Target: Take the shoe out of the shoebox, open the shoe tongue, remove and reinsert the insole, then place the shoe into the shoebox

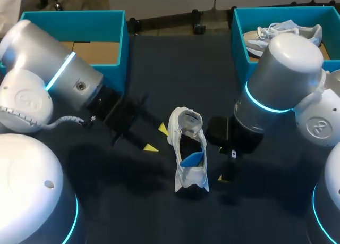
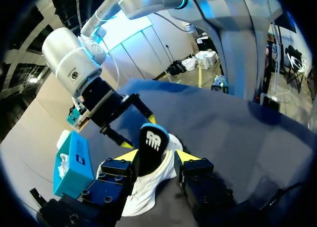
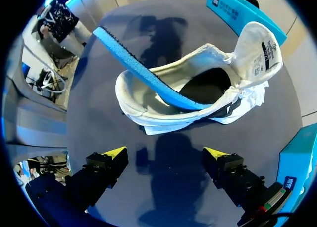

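A white shoe (image 1: pixel 190 176) lies on the dark table between my two grippers, its tongue (image 3: pixel 260 49) folded back. Its insole (image 3: pixel 138 68), blue below and black on top, sticks up out of the shoe (image 3: pixel 148 113). My left gripper (image 1: pixel 156 137) is open just left of the shoe, not touching it. In the left wrist view the insole (image 2: pixel 151 148) and shoe (image 2: pixel 148 192) show ahead, between the tips of that gripper (image 2: pixel 157 156). My right gripper (image 3: pixel 164 153) is wide open on the shoe's other side, a short way off. Nothing is held.
A teal shoebox (image 1: pixel 121 47) with a bare cardboard floor stands at the back left, by my left arm. Another teal shoebox (image 1: pixel 239 42) at the back right holds a second pale shoe (image 1: pixel 281 31), partly hidden by my right arm (image 1: pixel 276 90).
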Robot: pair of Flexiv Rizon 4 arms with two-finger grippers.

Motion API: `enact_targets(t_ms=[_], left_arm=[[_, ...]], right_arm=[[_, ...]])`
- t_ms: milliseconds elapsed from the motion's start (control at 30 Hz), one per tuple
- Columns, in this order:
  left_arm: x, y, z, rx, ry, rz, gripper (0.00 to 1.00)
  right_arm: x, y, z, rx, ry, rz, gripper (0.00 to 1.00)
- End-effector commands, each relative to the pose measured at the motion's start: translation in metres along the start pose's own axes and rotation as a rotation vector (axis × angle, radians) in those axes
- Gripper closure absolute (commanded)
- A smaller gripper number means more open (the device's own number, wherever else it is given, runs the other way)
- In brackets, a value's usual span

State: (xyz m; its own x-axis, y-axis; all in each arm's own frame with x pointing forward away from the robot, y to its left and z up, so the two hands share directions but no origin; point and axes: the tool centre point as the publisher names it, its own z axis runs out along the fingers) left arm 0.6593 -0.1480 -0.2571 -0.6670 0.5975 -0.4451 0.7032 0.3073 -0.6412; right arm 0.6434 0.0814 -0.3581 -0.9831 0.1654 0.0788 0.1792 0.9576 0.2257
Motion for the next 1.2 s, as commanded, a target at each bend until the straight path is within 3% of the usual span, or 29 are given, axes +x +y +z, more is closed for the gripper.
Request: enact_targets(t_ms=[33,400,533,667,800,867,1000,1067,1200], left_arm=[[-0.015,0.005,0.002,0.000,0.080,0.002,0.55],[-0.022,0.010,0.001,-0.075,0.238,0.078,0.53],[-0.027,0.009,-0.006,-0.111,0.321,0.113,0.55],[-0.032,0.005,-0.016,-0.126,0.354,0.136,0.33],[-0.032,0.002,-0.025,-0.135,0.413,0.173,0.25],[-0.033,0.003,-0.031,-0.148,0.460,0.189,0.04],[-0.034,0.005,-0.035,-0.166,0.542,0.213,0.09],[-0.036,0.006,-0.035,-0.174,0.589,0.223,0.07],[-0.044,0.009,-0.029,-0.192,0.633,0.239,0.19]], right_arm=[[0.001,-0.023,-0.026,-0.007,0.007,-0.005,0.00],[-0.006,-0.063,-0.054,-0.010,0.030,-0.020,0.00],[-0.007,-0.086,-0.064,-0.024,0.023,-0.016,0.00],[-0.005,-0.100,-0.074,-0.026,0.052,0.022,0.00],[-0.005,-0.100,-0.074,-0.026,0.052,0.022,0.00],[-0.005,-0.100,-0.074,-0.026,0.052,0.022,0.00],[-0.005,-0.100,-0.074,-0.026,0.052,0.022,0.00],[-0.005,-0.100,-0.074,-0.026,0.052,0.022,0.00],[-0.005,-0.100,-0.074,-0.026,0.052,0.022,0.00]])
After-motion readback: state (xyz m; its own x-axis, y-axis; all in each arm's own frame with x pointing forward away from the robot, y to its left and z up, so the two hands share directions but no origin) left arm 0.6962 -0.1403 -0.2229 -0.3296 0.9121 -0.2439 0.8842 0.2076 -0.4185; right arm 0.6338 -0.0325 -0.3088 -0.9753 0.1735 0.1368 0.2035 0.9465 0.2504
